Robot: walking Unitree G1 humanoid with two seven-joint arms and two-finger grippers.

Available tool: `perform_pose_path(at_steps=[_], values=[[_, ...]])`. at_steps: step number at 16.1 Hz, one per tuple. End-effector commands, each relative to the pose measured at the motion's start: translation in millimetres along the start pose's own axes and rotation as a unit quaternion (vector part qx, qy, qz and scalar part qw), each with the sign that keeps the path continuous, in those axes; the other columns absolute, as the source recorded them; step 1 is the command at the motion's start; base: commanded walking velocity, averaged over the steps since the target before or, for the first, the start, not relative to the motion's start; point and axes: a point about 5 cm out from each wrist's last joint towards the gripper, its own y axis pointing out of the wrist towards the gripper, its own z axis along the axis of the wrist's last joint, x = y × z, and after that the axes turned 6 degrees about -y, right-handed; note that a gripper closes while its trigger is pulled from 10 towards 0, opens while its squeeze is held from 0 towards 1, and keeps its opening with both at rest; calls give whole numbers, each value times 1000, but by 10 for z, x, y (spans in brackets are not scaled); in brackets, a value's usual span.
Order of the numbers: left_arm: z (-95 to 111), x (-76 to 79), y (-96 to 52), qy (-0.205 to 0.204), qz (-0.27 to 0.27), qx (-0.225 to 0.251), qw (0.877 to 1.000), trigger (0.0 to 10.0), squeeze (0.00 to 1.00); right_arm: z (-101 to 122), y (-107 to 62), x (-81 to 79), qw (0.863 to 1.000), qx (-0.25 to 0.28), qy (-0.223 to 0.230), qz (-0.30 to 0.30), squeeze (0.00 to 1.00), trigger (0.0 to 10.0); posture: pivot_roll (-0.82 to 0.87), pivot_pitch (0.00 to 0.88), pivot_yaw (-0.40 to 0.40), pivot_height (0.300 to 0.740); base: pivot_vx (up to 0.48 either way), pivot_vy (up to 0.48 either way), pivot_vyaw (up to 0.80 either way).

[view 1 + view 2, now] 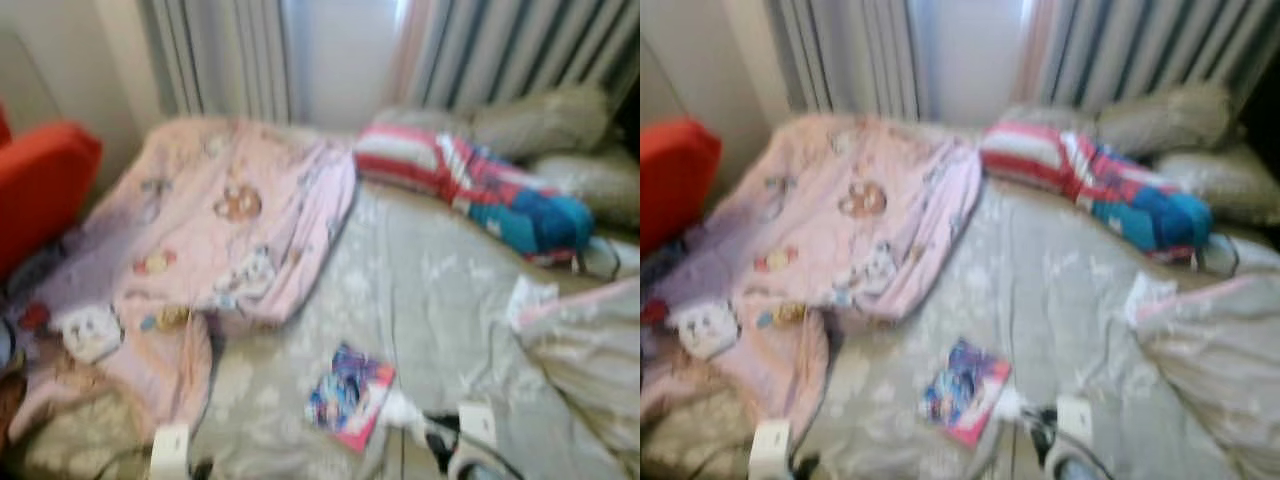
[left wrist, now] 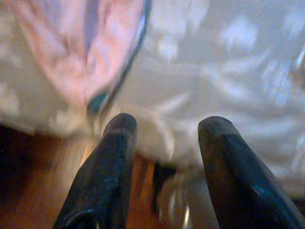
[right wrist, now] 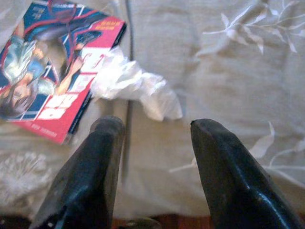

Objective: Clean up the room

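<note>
A colourful comic book (image 1: 348,395) lies near the front edge of the bed, on the grey flowered duvet (image 1: 420,290). A crumpled white tissue (image 3: 136,88) lies beside the book, touching its corner. My right gripper (image 3: 155,125) hangs open just short of the tissue, above the bed's front edge, holding nothing. My left gripper (image 2: 164,124) is open too, low at the bed's front edge where a pink blanket (image 1: 230,220) hangs over the duvet. A white cartoon bear is printed on the blanket's left part.
A red, white and blue striped bundle (image 1: 470,180) lies across the head of the bed before two grey pillows (image 1: 545,120). A rumpled grey cover (image 1: 590,350) is heaped at the right. A red chair (image 1: 40,180) stands left of the bed. Striped curtains (image 1: 230,55) hang behind.
</note>
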Motion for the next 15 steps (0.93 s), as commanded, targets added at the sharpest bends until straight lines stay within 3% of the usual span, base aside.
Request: perform_pose_path(at_steps=[1,2,3,4,6,7,9,10,13,15], values=[[-42,-1,-24,-10,1,9,1000,10000,0,-46,-25,67,1000,4,17,-12,0,10000,155,39,-51,740,0,0,0],[724,292,155,-4,-27,135,990,10000,0,-4,-27,63,999,29,23,-9,0,10000,153,40,-49,740,0,0,0],[1235,455,182,5,-47,209,977,10000,0,42,-30,57,998,53,19,-6,0,10000,148,47,-47,740,0,0,0],[1458,516,155,3,-60,252,966,10000,0,90,-37,52,997,79,8,-1,0,10000,144,49,-46,740,0,0,0],[1596,521,117,-8,-70,291,954,10000,0,1172,70,-91,975,222,-1,-2,0,10000,142,56,-46,740,0,0,0],[1664,532,95,-5,-79,310,947,10000,0,1379,46,-98,966,258,-3,-5,0,10000,138,59,-43,740,0,0,0],[1678,539,71,24,-85,323,942,10000,0,1506,-1,-142,953,303,-25,9,0,10000,124,77,-39,740,0,0,0],[1611,503,58,17,-81,326,942,10000,0,1565,-36,-99,944,329,-6,-3,0,10000,119,94,-41,740,0,0,0],[1526,480,36,22,-76,333,940,10000,0,1595,-68,-62,937,350,-10,-9,0,10000,119,97,-56,740,0,0,0],[1508,476,-18,28,-79,358,930,10000,0,1557,-117,-25,927,374,-22,-11,0,10000,128,84,-68,740,0,0,0]])
